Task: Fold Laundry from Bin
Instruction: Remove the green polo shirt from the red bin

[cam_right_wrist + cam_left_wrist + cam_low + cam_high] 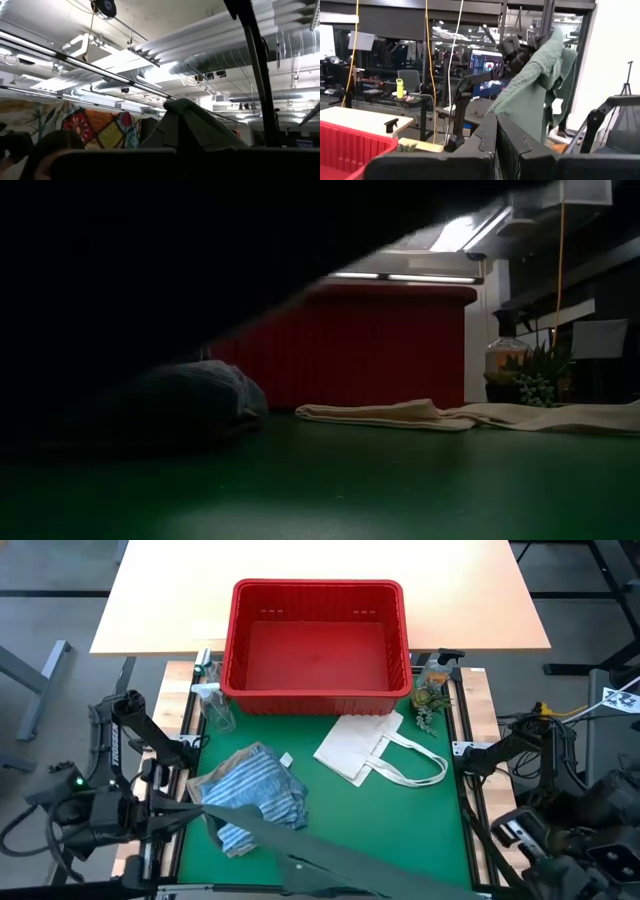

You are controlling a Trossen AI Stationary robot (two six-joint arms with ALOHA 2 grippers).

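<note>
A dark green garment is stretched in the air over the table's near edge between my two grippers. My left gripper is shut on one end at the near left. My right gripper is shut on the other end at the near right, higher up. It also shows far off in the left wrist view, with cloth draped over it. The blue-white striped shirt lies crumpled on the green mat with a tan garment. The red bin stands at the far middle, with nothing showing in it. My left gripper pinches a bunched edge of the dark green garment between its two shut fingers, which point about level. The cloth rises from them in a slanting band toward the other arm, clear of the table. My right gripper pinches a fold of the garment between its shut fingers, which slant upward. The cloth humps over their tips and is lifted clear.
A flat white tote bag with loop handles lies on the mat right of the shirt. A spray bottle stands at the bin's left corner, and a small plant and jar at its right. The hanging cloth darkens most of the low view.
</note>
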